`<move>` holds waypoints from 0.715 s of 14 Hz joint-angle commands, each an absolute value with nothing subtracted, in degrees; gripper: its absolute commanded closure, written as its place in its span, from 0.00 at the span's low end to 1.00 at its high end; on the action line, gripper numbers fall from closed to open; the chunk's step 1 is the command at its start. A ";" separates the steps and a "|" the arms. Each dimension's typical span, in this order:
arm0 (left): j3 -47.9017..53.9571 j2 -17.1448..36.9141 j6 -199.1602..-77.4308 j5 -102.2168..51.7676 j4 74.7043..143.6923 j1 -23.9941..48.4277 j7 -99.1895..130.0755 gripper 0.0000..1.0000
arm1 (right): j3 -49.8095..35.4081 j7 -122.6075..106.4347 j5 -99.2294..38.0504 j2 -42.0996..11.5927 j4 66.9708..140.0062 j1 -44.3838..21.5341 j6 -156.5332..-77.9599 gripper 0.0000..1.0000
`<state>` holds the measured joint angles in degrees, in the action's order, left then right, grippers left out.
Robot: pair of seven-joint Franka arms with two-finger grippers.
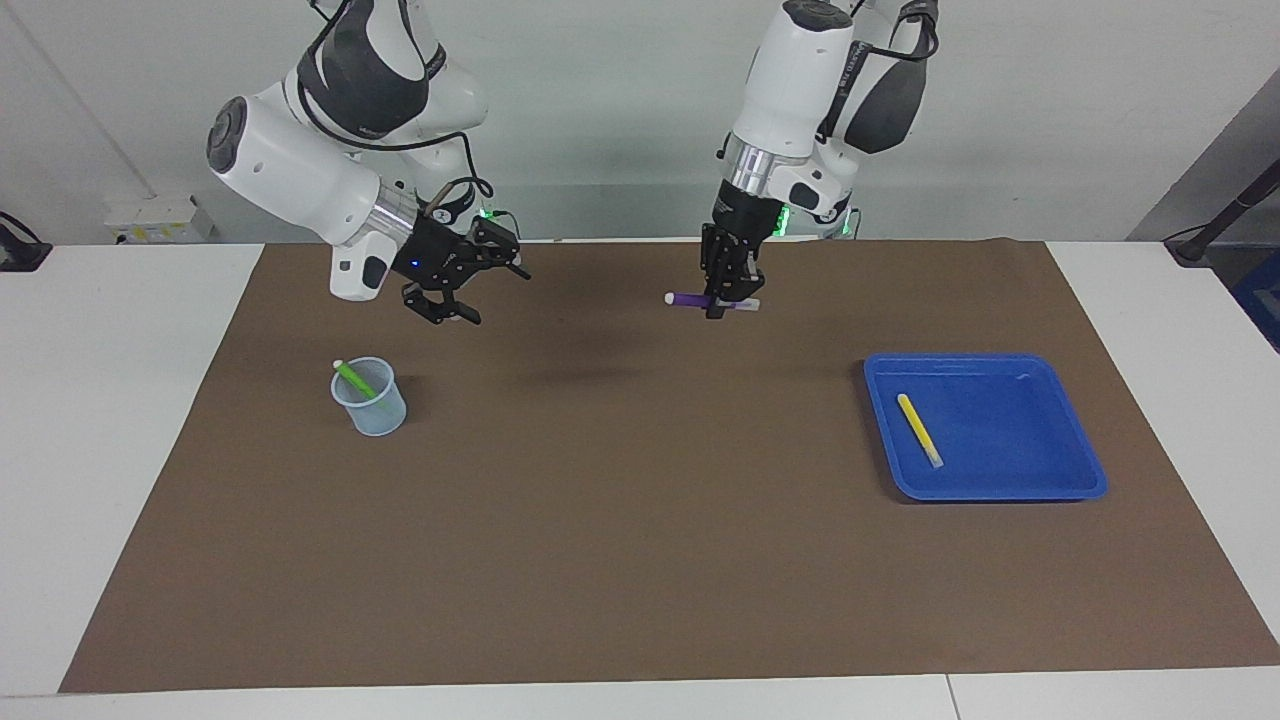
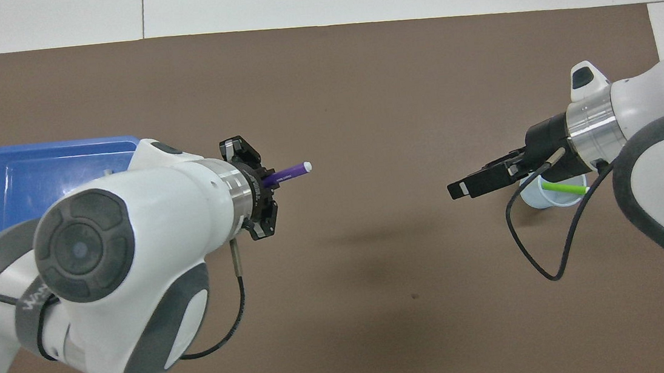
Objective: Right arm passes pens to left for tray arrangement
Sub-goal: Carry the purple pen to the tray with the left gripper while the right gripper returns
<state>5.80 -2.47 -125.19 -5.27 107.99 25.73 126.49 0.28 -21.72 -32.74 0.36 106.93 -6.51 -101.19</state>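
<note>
My left gripper (image 1: 728, 299) is shut on the purple pen (image 1: 692, 299), holding it level in the air over the brown mat between the mat's middle and the blue tray (image 1: 1000, 492). The yellow pen (image 1: 919, 428) lies in that tray. The green pen (image 1: 355, 380) leans in a small translucent cup (image 1: 372, 410). My right gripper (image 1: 492, 296) hangs open and empty over the mat beside the cup. From overhead the purple pen (image 2: 291, 172) sticks out of the left gripper (image 2: 265, 184), the right gripper (image 2: 460, 187) covers part of the cup (image 2: 543, 198), and the left arm hides part of the tray (image 2: 33, 179).
The brown mat (image 1: 640, 520) covers most of the white table (image 1: 110, 420). The cup stands toward the right arm's end and the tray toward the left arm's end.
</note>
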 commanded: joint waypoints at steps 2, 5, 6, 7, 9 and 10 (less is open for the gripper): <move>6.33 -3.95 -122.18 -9.14 109.69 16.28 111.04 1.00 | -0.26 -22.15 -22.09 1.05 107.75 -5.37 -103.00 0.00; 6.33 -4.13 -119.02 -9.14 109.60 9.43 99.27 1.00 | -0.26 -22.94 -13.65 1.14 108.02 -3.35 -103.97 0.00; 6.24 -4.39 -117.87 -9.14 109.69 7.23 94.10 1.00 | -0.18 -23.11 -12.23 1.23 108.19 -2.73 -103.89 0.00; 6.33 -4.57 -116.73 -9.14 109.77 4.60 88.04 1.00 | -0.18 -23.55 -10.22 1.32 108.37 -2.12 -103.97 0.00; 6.24 -5.09 -115.41 -9.93 110.39 -0.24 76.96 1.00 | -0.26 -24.25 -6.69 1.41 108.46 -0.88 -103.97 0.00; 6.24 -5.36 -114.70 -10.02 110.83 -2.00 71.68 1.00 | -0.18 -25.04 -6.07 1.41 108.63 -0.18 -104.15 0.00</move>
